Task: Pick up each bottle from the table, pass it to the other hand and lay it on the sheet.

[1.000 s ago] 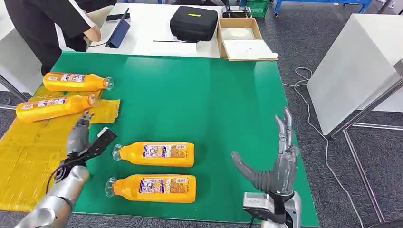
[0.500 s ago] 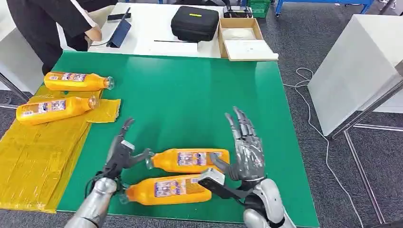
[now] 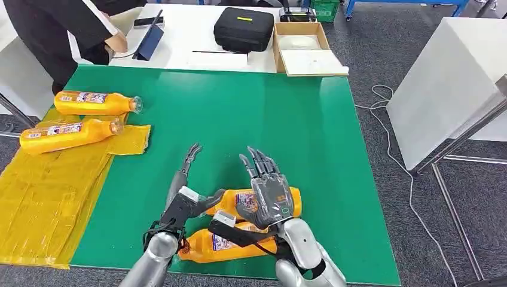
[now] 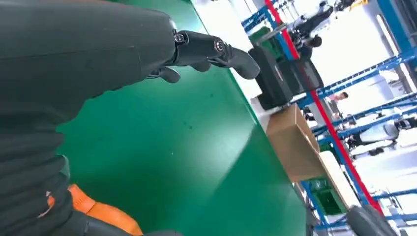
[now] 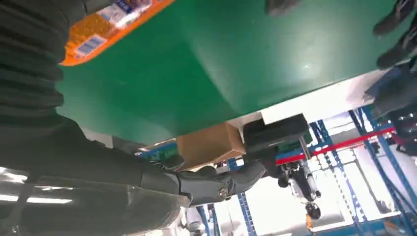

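Just beneath the right hand (image 3: 269,192), an orange bottle (image 3: 290,202) is lying on the green worktop (image 3: 251,119); this hand is hovering spread and empty, the left hand (image 3: 186,200) likewise. Pickup is pending: fingers need closing round it, then passing leftward toward the yellow sheet (image 3: 42,185).

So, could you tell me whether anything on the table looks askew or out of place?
Slightly. The yellow sheet is crumpled, one corner flapped out onto the green mat. The farther bottle there lies mostly off the sheet on the mat. No spill or damage shows.
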`<state>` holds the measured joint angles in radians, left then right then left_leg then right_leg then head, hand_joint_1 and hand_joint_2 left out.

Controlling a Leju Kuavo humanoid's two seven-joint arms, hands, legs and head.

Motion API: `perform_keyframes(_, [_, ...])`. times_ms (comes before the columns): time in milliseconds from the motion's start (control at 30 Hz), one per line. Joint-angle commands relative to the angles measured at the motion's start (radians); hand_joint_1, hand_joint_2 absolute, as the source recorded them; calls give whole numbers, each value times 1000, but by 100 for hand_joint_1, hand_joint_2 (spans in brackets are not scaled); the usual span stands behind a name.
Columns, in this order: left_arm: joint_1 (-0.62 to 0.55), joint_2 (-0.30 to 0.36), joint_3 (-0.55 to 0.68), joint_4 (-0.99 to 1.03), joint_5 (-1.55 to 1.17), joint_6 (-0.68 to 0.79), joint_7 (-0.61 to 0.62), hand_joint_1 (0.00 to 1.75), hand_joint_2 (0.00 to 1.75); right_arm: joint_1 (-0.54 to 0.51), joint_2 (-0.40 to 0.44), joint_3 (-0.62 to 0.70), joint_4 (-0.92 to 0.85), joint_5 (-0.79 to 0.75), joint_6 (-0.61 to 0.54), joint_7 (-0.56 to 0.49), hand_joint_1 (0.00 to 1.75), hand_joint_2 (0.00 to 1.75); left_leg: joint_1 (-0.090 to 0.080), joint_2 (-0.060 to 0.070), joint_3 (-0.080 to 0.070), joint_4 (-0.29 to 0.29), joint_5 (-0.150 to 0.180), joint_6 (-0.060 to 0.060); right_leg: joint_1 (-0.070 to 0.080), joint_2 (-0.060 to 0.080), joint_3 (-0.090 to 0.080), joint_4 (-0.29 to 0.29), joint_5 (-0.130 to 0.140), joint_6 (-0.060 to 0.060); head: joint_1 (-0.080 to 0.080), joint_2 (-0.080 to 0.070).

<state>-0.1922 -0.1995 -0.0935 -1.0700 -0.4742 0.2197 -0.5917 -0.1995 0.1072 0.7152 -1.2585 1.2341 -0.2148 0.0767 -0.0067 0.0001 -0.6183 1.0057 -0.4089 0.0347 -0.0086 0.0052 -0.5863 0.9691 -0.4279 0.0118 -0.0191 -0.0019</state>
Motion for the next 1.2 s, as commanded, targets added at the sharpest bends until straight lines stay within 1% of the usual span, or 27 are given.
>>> perform_keyframes(33, [20, -1, 0, -21, -8, 6, 12, 0, 175, -4, -1, 31, 21, 43, 14, 12, 0, 175, 0, 0, 4, -1, -1, -2, 0, -1, 4, -1, -1, -1, 0, 0])
perform_keyframes(67, [22, -3, 6, -26, -9, 5, 13, 0, 175, 4, -5, 27, -4, 61, 11, 11, 0, 175, 0, 0, 3, 0, -1, -2, 0, 0, 3, -1, -1, -1, 0, 0])
perform_keyframes(100, [27, -4, 11, -35, -13, 11, 13, 0, 175, 14, -11, 25, -42, 80, 4, 10, 0, 175, 0, 0, 7, 0, -3, -4, 0, -1, 7, 0, -2, -1, 0, 0])
perform_keyframes(133, [35, -7, 19, -47, -18, 13, 13, 0, 175, 27, -26, 27, -102, 105, 9, 14, 0, 175, 0, 0, 2, 0, -1, -2, 0, -1, 2, 0, -1, 0, 0, 0])
perform_keyframes(200, [46, -12, 27, -60, -26, 15, 16, 0, 175, 41, -54, 32, -193, 139, 30, 30, 0, 175, 0, -1, 3, 1, -2, -2, 0, -1, 3, 0, -2, 0, 0, 0])
perform_keyframes(233, [49, -15, 32, -61, -26, 12, 16, 0, 175, 45, -65, 33, -227, 151, 46, 39, 0, 175, 0, -1, 1, 0, 0, -1, 0, -1, 0, 0, -1, 0, 0, 0])
perform_keyframes(267, [49, -17, 34, -60, -27, 13, 16, 0, 175, 48, -70, 31, -245, 151, 59, 42, 0, 175, 0, 0, 2, 1, -2, -2, 0, -1, 2, 0, -2, 0, 0, 0])
perform_keyframes(333, [49, -17, 34, -60, -27, 13, 16, 0, 175, 48, -70, 31, -245, 151, 59, 42, 0, 175, 0, -1, 1, 0, -1, -2, 0, -1, 1, 0, -1, 0, 0, 0])
perform_keyframes(433, [49, -17, 34, -60, -27, 13, 16, 0, 175, 48, -70, 31, -245, 151, 59, 42, 0, 175, 0, -1, 5, 0, -2, -3, 0, -1, 5, 0, -2, -1, 0, 0])
perform_keyframes(500, [49, -17, 34, -60, -27, 13, 16, 0, 175, 48, -70, 31, -245, 151, 59, 42, 0, 175, -1, -1, 2, 0, 0, -2, 0, -1, 2, -1, 0, 0, 0, 0])
perform_keyframes(533, [49, -19, 35, -57, -29, 15, 16, 0, 175, 45, -70, 31, -239, 150, 59, 42, 0, 175, -1, -1, 4, 0, -1, -3, 0, -1, 3, -1, -1, -1, 0, 0])
perform_keyframes(567, [50, -22, 38, -54, -34, 22, 15, 0, 175, 45, -72, 29, -244, 141, 72, 44, 0, 175, 0, 0, 2, 0, -1, -2, 1, -1, 2, -1, -1, -1, 0, 0])
perform_keyframes(600, [52, -29, 46, -54, -38, 26, 14, 0, 175, 41, -81, 27, -268, 132, 107, 54, 0, 175, -1, -1, 4, 0, -1, -3, 0, -1, 4, -1, -1, -1, 0, 0])
perform_keyframes(633, [57, -36, 52, -60, -42, 26, 15, 0, 175, 36, -90, 23, -288, 137, 134, 69, 0, 175, -1, 0, 2, 0, -1, -2, 0, -1, 2, -1, -1, 0, 0, 0])
perform_keyframes(733, [72, -49, 63, -90, -58, 20, 18, 0, 175, 19, -119, -4, -353, 133, 212, 110, 0, 175, -1, 0, 4, 1, -2, -3, 0, -1, 4, 0, -2, -1, 0, 0])
perform_keyframes(833, [72, -50, 58, -104, -60, 7, 26, 0, 175, 35, -142, -39, -405, 101, 269, 125, 0, 175, -1, -1, 4, 1, -2, -3, 0, -1, 4, 1, -2, 0, 0, 0])
perform_keyframes(900, [62, -47, 58, -100, -54, 1, 30, 0, 175, 50, -172, -54, -400, 88, 302, 134, 0, 175, -1, -2, 2, 0, -1, -2, 0, -2, 2, 0, -1, 0, 0, 0])
perform_keyframes(933, [59, -47, 59, -97, -50, -1, 31, 0, 175, 54, -174, -59, -391, 79, 303, 132, 0, 175, -1, -3, 3, 0, -1, -2, 0, -3, 4, -1, -2, 0, 0, 0])
perform_keyframes(967, [52, -48, 60, -92, -39, -6, 29, 0, 175, 57, -176, -69, -374, 65, 311, 135, 0, 175, -1, -2, 1, 0, 0, -1, 0, -2, 1, -1, 0, 0, 0, 0])
perform_keyframes(1000, [42, -48, 61, -86, -20, -19, 28, 0, 175, 55, -175, -78, -349, 54, 321, 137, 0, 175, 0, -3, 4, 0, -1, -2, 0, -3, 5, -1, -2, 0, 0, 0])
perform_keyframes(1033, [30, -44, 59, -92, 4, -39, 24, 0, 175, 51, -171, -91, -309, 37, 331, 139, 0, 175, -1, -2, 5, 0, -1, -3, 0, -2, 5, -1, -1, 0, 0, 0])
perform_keyframes(1067, [29, -42, 60, -120, 19, -40, 22, 0, 175, 48, -168, -100, -279, 28, 330, 137, 0, 175, 0, -2, 2, 0, 0, -2, 1, -2, 3, -1, 0, 0, 0, 0])
perform_keyframes(1100, [30, -39, 56, -167, 34, -44, 23, 0, 175, 47, -165, -107, -250, 26, 332, 137, 0, 175, -1, -2, 4, 0, 0, -3, 0, -3, 4, -1, -1, 0, 0, 0])
perform_keyframes(1133, [34, -30, 48, -220, 47, -72, 49, 0, 175, 44, -158, -116, -219, 18, 333, 133, 0, 175, 0, -2, 2, 0, 0, -2, 1, -2, 2, -1, 0, 0, 0, 0])
perform_keyframes(1167, [48, -18, 34, -304, 49, -100, 86, 0, 175, 48, -151, -125, -184, 16, 330, 129, 0, 175, 0, -2, 3, 0, -1, -3, 1, -2, 3, -1, -1, -1, 0, 0])
perform_keyframes(1200, [61, -11, 26, -372, 54, -104, 94, 0, 175, 52, -151, -124, -161, 20, 323, 129, 0, 175, 0, -2, 4, 1, -1, -4, 1, -2, 4, -1, -1, -1, 0, 0])
